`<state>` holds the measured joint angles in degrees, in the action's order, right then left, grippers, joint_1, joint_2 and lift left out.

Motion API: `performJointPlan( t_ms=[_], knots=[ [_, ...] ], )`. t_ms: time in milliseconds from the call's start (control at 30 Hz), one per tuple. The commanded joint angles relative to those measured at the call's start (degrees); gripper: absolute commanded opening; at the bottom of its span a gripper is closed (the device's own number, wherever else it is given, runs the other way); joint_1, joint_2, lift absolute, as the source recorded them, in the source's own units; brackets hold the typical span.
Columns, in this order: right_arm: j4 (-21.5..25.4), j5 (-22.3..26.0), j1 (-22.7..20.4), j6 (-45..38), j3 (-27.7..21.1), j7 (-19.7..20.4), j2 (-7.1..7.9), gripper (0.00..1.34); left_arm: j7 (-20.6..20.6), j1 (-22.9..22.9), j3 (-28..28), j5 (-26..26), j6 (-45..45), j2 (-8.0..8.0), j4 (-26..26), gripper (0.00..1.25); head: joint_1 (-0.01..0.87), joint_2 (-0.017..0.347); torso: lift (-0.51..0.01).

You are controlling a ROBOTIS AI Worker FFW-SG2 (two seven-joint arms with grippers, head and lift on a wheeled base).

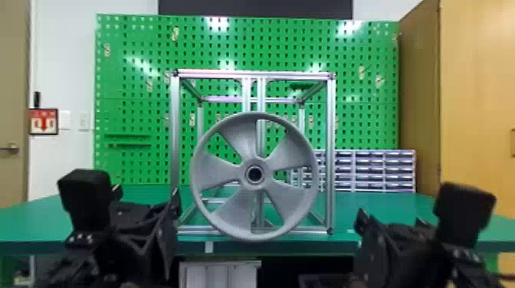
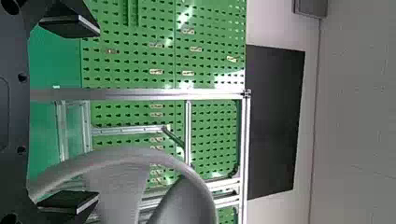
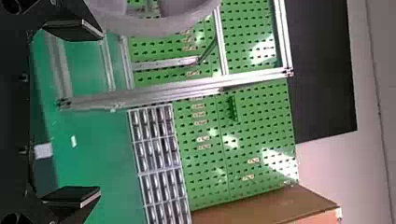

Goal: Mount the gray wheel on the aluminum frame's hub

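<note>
Gray wheel [image 1: 245, 180] stands upright before the aluminum frame [image 1: 175, 153]; how fully it is seated, I can't tell. Left fingers [image 2: 67, 28] and right fingers [image 3: 70, 196] are spread, empty. Best push evenly around its center, keeping it square so it won't bind.

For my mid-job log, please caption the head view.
Gray wheel upright at the front of the aluminum frame, the left gripper and right gripper open on either side.

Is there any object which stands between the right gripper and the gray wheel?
Nothing visible stands between the right gripper and the gray wheel; the aluminum frame is behind the wheel.
</note>
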<state>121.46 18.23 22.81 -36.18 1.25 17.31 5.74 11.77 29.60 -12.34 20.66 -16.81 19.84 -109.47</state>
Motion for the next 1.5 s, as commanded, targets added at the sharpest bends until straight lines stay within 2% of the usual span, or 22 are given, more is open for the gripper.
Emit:
performJointPlan(
  t_ms=[0,167,267,533,933,1133,1467],
  knots=[
    [1.33,-1.88,-5.85,3.66,0.33,0.0,0.67,1.2,-1.4,-3.67,0.56,-3.61,1.43,0.38,-0.75,1.19,-0.005,0.006,-0.499],
    [1.42,-4.25,-11.21,7.88,0.95,0.0,-0.03,1.2,-1.57,-7.28,1.7,-6.16,1.69,0.03,-0.75,1.19,-0.005,0.006,-0.499],
    [1.42,-6.19,-12.96,8.85,1.39,0.0,-0.82,1.2,-1.57,-9.39,2.84,-6.69,1.69,-0.32,-0.75,1.19,-0.005,0.006,-0.499],
    [0.62,-12.78,-16.39,11.31,3.5,0.0,-1.26,1.22,-1.57,-12.55,3.9,-9.33,2.57,-1.03,0.13,1.19,-0.005,0.006,-0.499],
    [-6.76,-12.95,-21.93,26.51,4.55,-0.35,-1.35,1.22,-2.8,-15.54,5.22,-11.44,4.86,-2.34,1.36,1.16,-0.005,0.006,-0.499],
    [-8.87,-13.31,-22.98,29.41,4.2,-1.14,-1.44,1.21,-4.3,-15.54,5.31,-11.26,7.14,-3.84,3.65,1.15,-0.005,0.006,-0.499],
    [-10.98,-14.36,-24.21,31.78,3.5,-3.43,-1.7,1.22,-5.18,-16.59,5.66,-13.11,7.76,-4.28,3.82,1.15,-0.005,0.006,-0.499]
  ],
)
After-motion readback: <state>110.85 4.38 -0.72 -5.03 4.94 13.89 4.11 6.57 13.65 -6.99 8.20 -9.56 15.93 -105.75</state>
